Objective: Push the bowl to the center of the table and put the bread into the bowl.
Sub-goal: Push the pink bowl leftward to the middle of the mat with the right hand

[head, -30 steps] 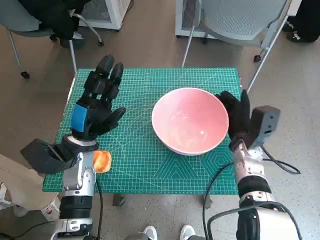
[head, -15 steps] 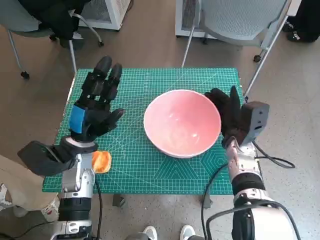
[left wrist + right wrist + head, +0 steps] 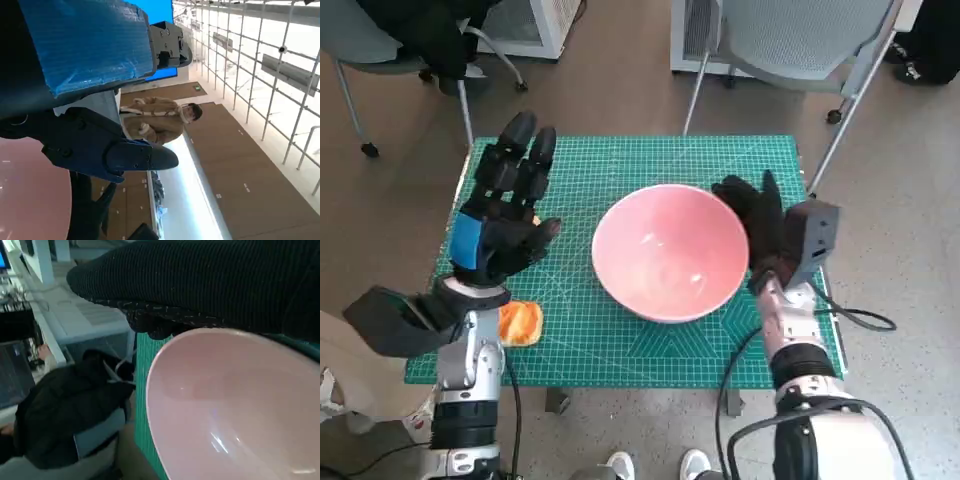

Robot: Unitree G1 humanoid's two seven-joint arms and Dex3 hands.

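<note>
Pressing flat against the pink bowl point(image 3: 670, 250) rim, the right hand point(image 3: 752, 226) grips nothing; the left hand point(image 3: 503, 205) hovers spread, empty, above the bench's point(image 3: 620, 345) left edge.

An office-like lab: a small table under a green gridded cutting mat point(image 3: 620, 340), grey mesh-backed rolling chairs point(image 3: 800, 35) on brown floor, a person at a computer monitor point(image 3: 15, 380).
</note>
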